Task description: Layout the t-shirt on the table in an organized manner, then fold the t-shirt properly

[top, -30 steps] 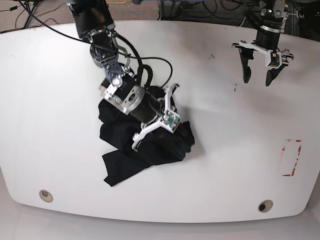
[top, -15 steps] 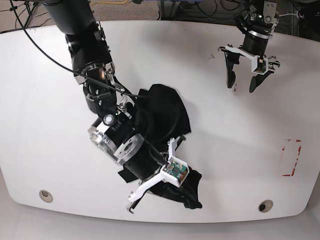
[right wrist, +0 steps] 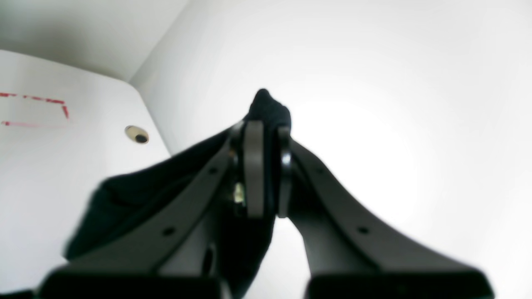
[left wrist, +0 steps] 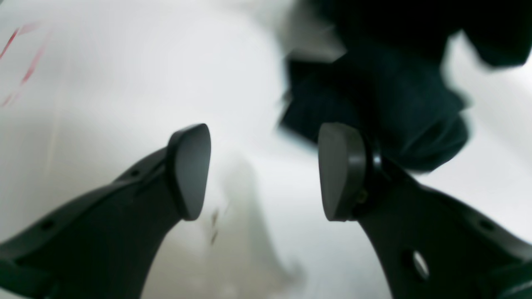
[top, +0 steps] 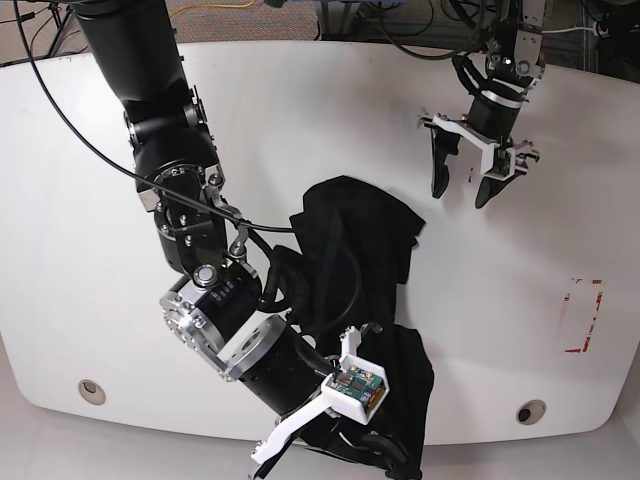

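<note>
The black t-shirt [top: 355,235] lies stretched in a rumpled band from the middle of the white table [top: 90,200] to its front edge. My right gripper [top: 372,447] is at the front edge, shut on a pinch of the shirt. In the right wrist view its fingers [right wrist: 254,166] clamp a fold of the cloth [right wrist: 137,195], and a tuft sticks out past the tips. My left gripper [top: 460,188] hangs open above the table, just right of the shirt's far end. In the left wrist view nothing sits between its pads [left wrist: 189,170], and the shirt [left wrist: 386,95] lies blurred beyond them.
Two round grommet holes [top: 91,391] [top: 530,411] sit near the table's front edge. A red tape rectangle [top: 582,315] marks the right side. The thick black right arm [top: 190,230] spans the left-middle of the table. Cables run along the back edge.
My right arm has swung toward the front edge, dragging the gripped t-shirt out longer. The left gripper has moved left and nearer the shirt, still open.
</note>
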`<state>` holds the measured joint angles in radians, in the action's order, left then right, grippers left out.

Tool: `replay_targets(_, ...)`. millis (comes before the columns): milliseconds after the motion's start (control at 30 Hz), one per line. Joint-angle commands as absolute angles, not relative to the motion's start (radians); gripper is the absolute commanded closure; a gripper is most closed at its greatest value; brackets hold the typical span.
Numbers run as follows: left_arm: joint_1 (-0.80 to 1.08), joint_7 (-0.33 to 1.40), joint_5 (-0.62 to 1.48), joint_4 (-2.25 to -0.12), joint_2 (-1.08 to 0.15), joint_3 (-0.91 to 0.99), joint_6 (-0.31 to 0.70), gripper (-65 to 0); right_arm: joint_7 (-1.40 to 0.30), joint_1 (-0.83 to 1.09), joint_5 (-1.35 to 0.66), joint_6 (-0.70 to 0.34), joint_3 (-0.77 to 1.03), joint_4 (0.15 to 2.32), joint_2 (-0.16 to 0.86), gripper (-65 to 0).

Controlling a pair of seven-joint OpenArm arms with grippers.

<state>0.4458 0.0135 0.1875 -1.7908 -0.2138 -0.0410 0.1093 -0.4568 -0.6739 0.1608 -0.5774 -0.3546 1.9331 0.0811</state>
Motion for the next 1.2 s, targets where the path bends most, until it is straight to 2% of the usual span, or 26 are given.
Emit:
replay_targets(0,0.414,-0.008,0.194,-1.778,-0.199,-0.044,0.108,-38.9,-0.435,-0.714,0.159,-0.561,-0.340,1.951,0.085,-0.8)
replay_targets(500,0.193,-0.007,0.193,-1.520,-0.108,-0.051,0.108,-39.0,-0.435,-0.710,0.159,-0.564,-0.311,1.952,0.079,-0.8)
replay_targets(1167,0.024,-0.007,0.193,-1.267,-0.108,-0.229,0.108,-38.1,-0.435,-0.697,0.159,-0.570,-0.308,1.971,0.085,-0.8)
